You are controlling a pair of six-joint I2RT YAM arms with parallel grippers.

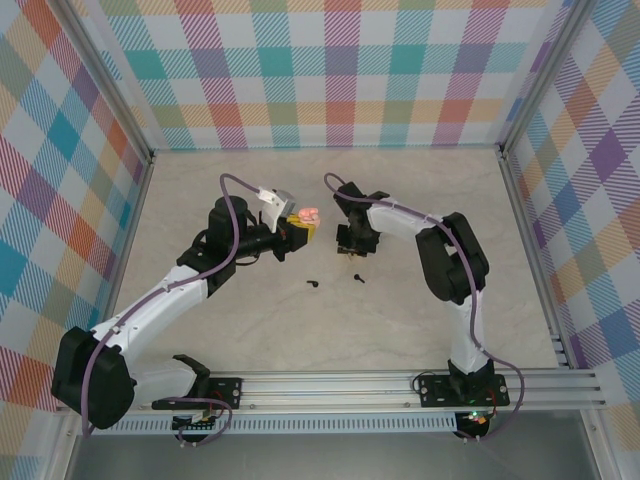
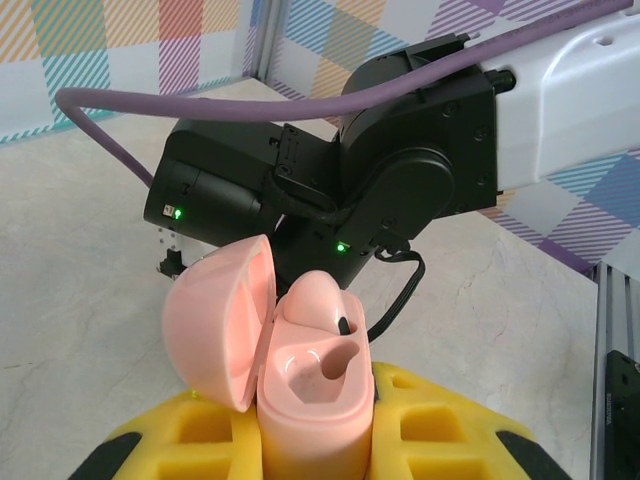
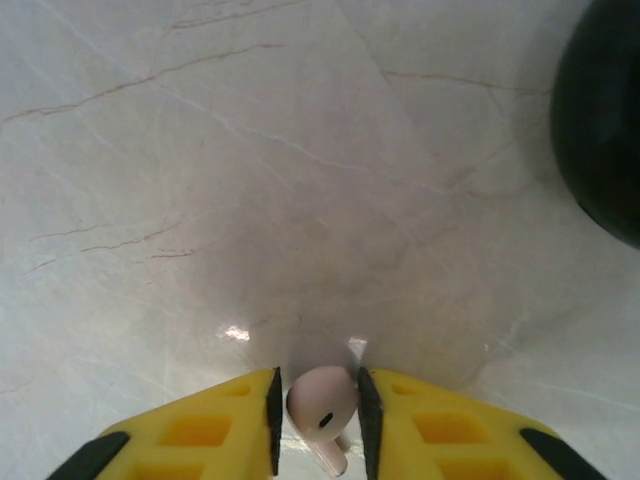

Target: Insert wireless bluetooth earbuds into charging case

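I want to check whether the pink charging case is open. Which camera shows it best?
The left wrist view: the pink charging case sits close up, lid swung open to the left, clamped in the left tool. The top external view gives a small pink speck at that tool's tip.

Open pink case [image 2: 285, 350] in end effector [image 2: 315, 435]

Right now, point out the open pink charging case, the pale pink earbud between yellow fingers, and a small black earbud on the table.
Open pink charging case [image 2: 312, 415]: left wrist view, on its front wall.
Pale pink earbud [image 3: 322, 398]: right wrist view, on its rounded head.
Small black earbud [image 1: 313, 284]: top view, on its body.
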